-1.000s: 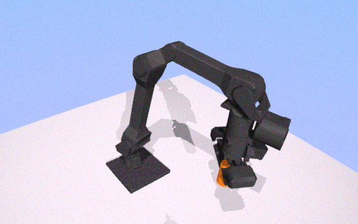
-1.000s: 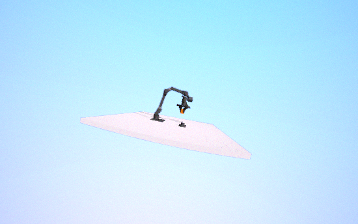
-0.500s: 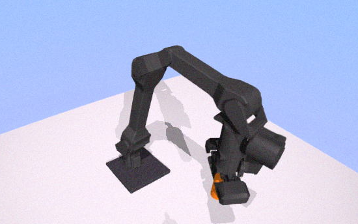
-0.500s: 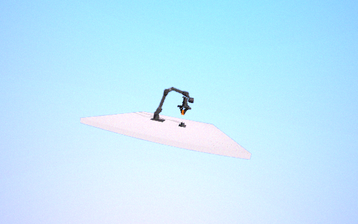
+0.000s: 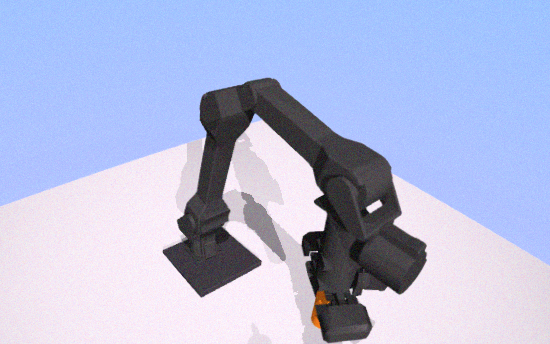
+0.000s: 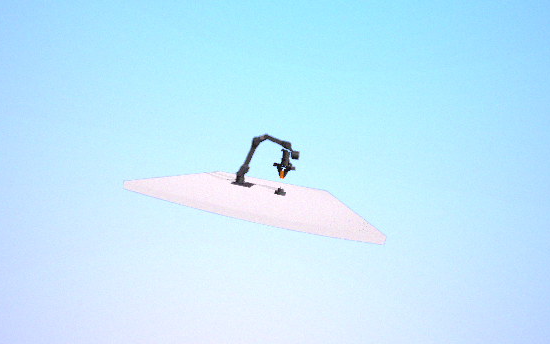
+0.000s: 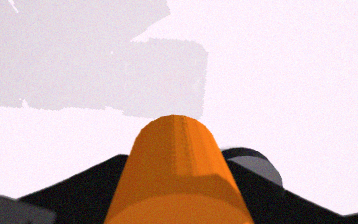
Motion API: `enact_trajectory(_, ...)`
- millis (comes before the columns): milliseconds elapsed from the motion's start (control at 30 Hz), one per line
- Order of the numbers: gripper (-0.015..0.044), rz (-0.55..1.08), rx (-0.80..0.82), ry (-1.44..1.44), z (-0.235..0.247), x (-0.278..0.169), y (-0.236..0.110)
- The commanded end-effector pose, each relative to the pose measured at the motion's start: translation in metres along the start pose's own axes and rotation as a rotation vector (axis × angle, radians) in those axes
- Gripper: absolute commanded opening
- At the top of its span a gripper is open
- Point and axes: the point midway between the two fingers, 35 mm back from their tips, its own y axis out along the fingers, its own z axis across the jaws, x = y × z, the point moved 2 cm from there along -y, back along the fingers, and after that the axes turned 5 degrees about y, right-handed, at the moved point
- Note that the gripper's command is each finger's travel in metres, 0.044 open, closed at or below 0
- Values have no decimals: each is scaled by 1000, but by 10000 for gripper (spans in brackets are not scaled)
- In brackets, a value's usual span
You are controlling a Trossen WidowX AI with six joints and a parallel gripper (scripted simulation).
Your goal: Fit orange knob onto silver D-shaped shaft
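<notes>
Because its hidden hole had to meet the shaft from above, the knob [image 7: 176, 170] hung clenched in the gripper [image 5: 331, 305], raised well above the table [image 6: 320, 215] near the pedestal [image 7: 252, 162].

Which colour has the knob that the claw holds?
Orange. The knob shows best in the wrist view, gripped in the dark claw.
</notes>
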Motion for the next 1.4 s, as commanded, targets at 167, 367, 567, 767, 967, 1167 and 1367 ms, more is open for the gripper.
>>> enact_trajectory(167, 0, 4, -13, -14, -23, -17, 5)
enact_trajectory(367, 0, 7, -17, -24, -36, -29, 8)
enact_trajectory(567, 0, 11, -20, -33, -49, -42, 12)
enact_trajectory(767, 0, 15, -22, -43, -62, -56, 16)
enact_trajectory(967, 0, 19, -24, -52, -73, -71, 20)
enact_trajectory(1167, 0, 19, -24, -51, -74, -72, 23)
enact_trajectory(1367, 0, 19, -24, -48, -75, -72, 38)
